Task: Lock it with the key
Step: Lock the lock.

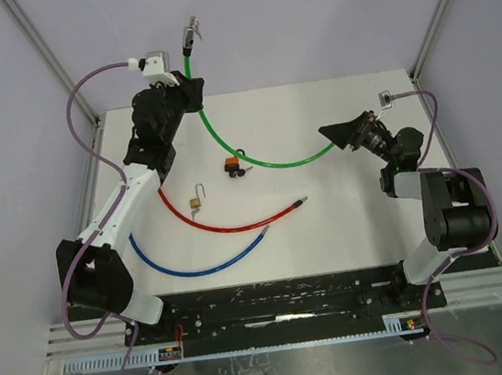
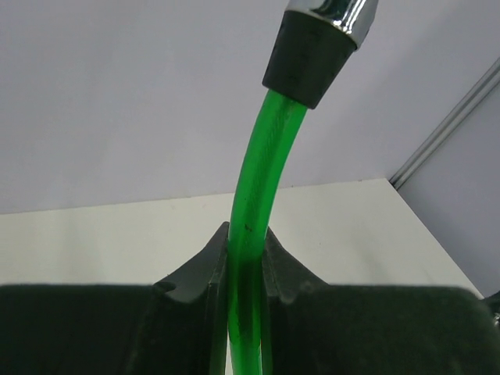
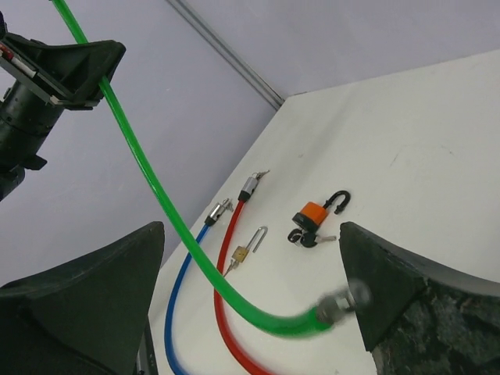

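Gripped springy green plastic-sheathed cable [image 2: 248, 258] in left jaws; held right jaws wide, empty. Judged orange-bodied padlock [image 1: 229, 164], 9 o'clock of them, light, slick; favoured pinching body.

The green cable [image 3: 144, 160] has one metal end [image 3: 341, 303] blurred (its chrome end [image 2: 328, 19] is cropped).
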`<state>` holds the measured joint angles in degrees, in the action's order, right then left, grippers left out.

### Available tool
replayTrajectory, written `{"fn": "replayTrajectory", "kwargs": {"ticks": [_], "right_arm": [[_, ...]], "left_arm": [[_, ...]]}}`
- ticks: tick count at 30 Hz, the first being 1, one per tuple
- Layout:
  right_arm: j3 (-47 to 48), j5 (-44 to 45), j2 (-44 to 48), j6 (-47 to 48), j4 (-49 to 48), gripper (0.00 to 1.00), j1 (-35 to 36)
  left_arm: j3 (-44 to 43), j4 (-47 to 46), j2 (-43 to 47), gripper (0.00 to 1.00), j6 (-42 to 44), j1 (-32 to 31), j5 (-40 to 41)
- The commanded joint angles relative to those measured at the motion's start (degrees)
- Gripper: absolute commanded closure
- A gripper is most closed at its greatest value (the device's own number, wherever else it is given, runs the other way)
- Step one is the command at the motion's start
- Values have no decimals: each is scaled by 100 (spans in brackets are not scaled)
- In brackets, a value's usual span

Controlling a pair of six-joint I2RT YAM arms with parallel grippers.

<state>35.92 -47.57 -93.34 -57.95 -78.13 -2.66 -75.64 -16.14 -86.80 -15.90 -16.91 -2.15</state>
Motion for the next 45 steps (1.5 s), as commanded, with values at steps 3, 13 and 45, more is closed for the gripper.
{"fn": "replayTrajectory", "kwargs": {"ticks": [3, 13, 45], "right_arm": [[-78, 535, 283, 95, 6, 0, -271], [-323, 552, -172, -1035, -1898, 4, -295], [2050, -427, 908, 2810, 3549, 100, 1186]], "left_arm": [[-527, -530, 240, 100, -178, 245, 79], [-777, -435, 221, 100, -265, 381, 141], [127, -1076, 287, 100, 1493, -545, -891]]}}
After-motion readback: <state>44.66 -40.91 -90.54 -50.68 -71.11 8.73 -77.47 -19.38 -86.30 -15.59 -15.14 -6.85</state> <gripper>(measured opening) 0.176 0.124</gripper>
